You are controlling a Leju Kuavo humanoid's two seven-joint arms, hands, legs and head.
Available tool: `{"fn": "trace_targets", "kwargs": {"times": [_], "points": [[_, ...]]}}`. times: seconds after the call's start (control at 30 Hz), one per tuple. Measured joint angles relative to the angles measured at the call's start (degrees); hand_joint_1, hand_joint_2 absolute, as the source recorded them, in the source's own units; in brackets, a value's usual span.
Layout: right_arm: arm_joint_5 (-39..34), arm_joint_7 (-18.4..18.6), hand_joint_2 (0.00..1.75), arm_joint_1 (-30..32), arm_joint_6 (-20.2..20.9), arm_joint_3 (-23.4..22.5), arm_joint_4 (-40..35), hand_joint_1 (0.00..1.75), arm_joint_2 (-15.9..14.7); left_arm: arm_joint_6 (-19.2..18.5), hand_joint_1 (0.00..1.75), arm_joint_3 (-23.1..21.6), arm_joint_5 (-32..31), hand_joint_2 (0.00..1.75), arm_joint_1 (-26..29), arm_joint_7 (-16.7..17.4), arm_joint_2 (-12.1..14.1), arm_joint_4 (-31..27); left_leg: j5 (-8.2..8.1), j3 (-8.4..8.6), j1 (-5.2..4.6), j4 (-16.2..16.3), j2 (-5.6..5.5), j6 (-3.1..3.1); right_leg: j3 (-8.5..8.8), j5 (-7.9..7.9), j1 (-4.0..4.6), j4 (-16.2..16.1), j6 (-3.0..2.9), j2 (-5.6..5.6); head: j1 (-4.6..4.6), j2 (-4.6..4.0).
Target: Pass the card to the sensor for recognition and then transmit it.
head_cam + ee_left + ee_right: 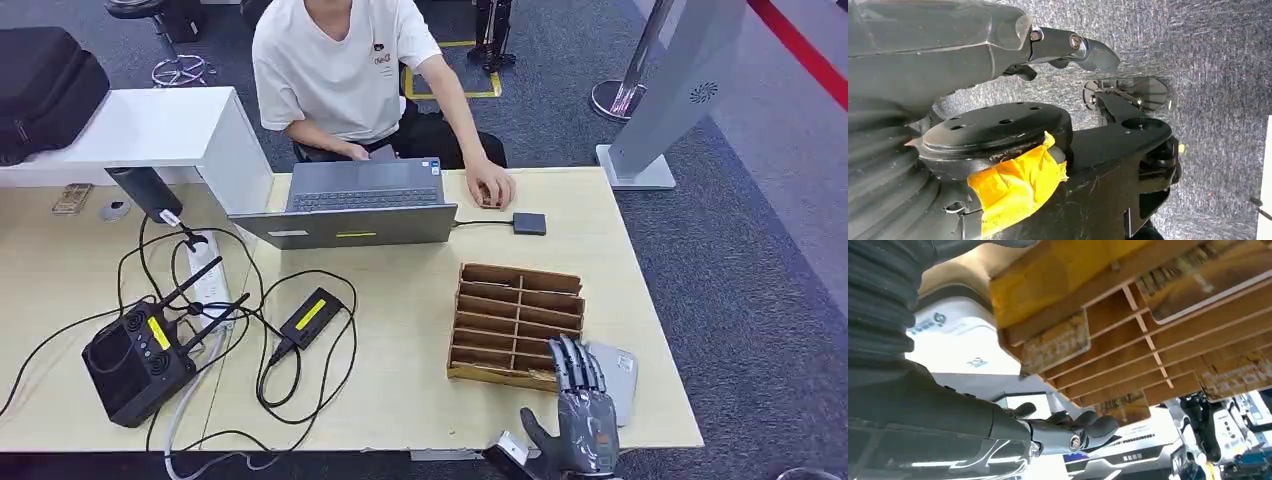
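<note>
Right hand (583,405) is held empty, fingers extended over the card rack's (515,325) near corner; a card (1055,347) could be missed or the rack shoved. Left hand is open and empty; whether it is moving cannot be told.

Right hand (583,410) cut by bottom edge, covering wooden rack's (515,325) corner.

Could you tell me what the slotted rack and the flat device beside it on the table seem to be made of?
The slotted rack looks like thin unpainted wood or plywood: warm brown with a matt surface, and the right wrist view shows visible grain on its dividers. The flat device, beside the robot's right hand, appears to be moulded plastic: smooth pale grey with rounded corners and a slight sheen. The table seems light wood laminate.
</note>
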Motion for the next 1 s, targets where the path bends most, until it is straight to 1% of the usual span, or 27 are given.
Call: {"fn": "trace_targets", "kwargs": {"times": [0.17, 0.43, 0.8, 0.83, 0.87, 0.9, 1.0], "points": [[-0.74, 0.20, 1.75, -0.90, 0.00, 0.04, 0.00, 0.00, 0.04, 0.00, 0.00, 0.00, 0.00, 1.75, 0.00, 0.00, 0.00, 0.00, 0.00, 0.00, 0.00, 0.00, 0.00, 0.00, 0.00, 0.00, 0.00, 0.00, 0.00, 0.00, 0.00, 0.00], [-0.98, 1.73, 1.75, -0.98, 0.00, 0.22, 0.46, 0.00, 0.04, 0.00, 0.00, 0.00, -0.22, 1.75, 0.00, 0.00, 0.00, 0.00, 0.00, 0.00, 0.00, 0.00, 0.00, 0.00, -0.01, 0.00, 0.00, 0.00, 0.00, 0.00, 0.00, 0.00], [-0.08, 2.01, 1.75, -0.96, -0.04, -0.44, 1.07, 0.00, 0.04, -0.09, 0.00, 0.00, -0.50, 1.75, 0.00, -0.04, 0.00, 0.00, 0.00, 0.00, 0.00, 0.00, 0.00, 0.00, -0.01, 0.00, 0.00, 0.00, 0.00, 0.00, 0.00, 0.00], [-0.13, 1.90, 1.75, -0.97, -0.04, -0.52, 1.11, 0.14, 0.04, -0.09, 0.00, 0.00, -0.52, 1.75, 0.00, -0.07, 0.00, 0.00, 0.00, 0.00, 0.00, 0.00, 0.00, 0.00, -0.01, 0.00, 0.00, 0.00, 0.00, 0.00, 0.00, 0.00], [-0.15, 1.77, 1.75, -0.97, -0.04, -0.59, 1.18, 0.14, 0.04, -0.09, 0.00, 0.00, -0.52, 1.75, 0.00, -0.09, 0.02, 0.00, 0.00, 0.00, 0.00, 0.00, 0.00, 0.00, -0.01, 0.00, 0.00, 0.00, 0.00, 0.00, 0.00, 0.00], [-0.17, 1.66, 1.75, -0.97, -0.04, -0.63, 1.25, 1.75, 0.04, -0.09, 0.00, 0.00, -0.57, 1.75, 0.00, -0.11, 0.02, 0.00, 0.00, 0.00, 0.00, 0.00, 0.00, 0.00, -0.01, 0.00, 0.00, 0.00, 0.00, 0.00, 0.00, 0.00], [-0.39, 1.20, 1.75, -0.97, -0.04, -0.72, 1.40, 1.75, 0.04, -0.09, 0.00, 0.00, -0.61, 1.75, 0.00, -0.11, 0.02, 0.00, 0.00, 0.00, 0.00, 0.00, 0.00, 0.00, -0.01, 0.00, 0.00, 0.00, 0.00, 0.00, 0.00, 0.00]]}}
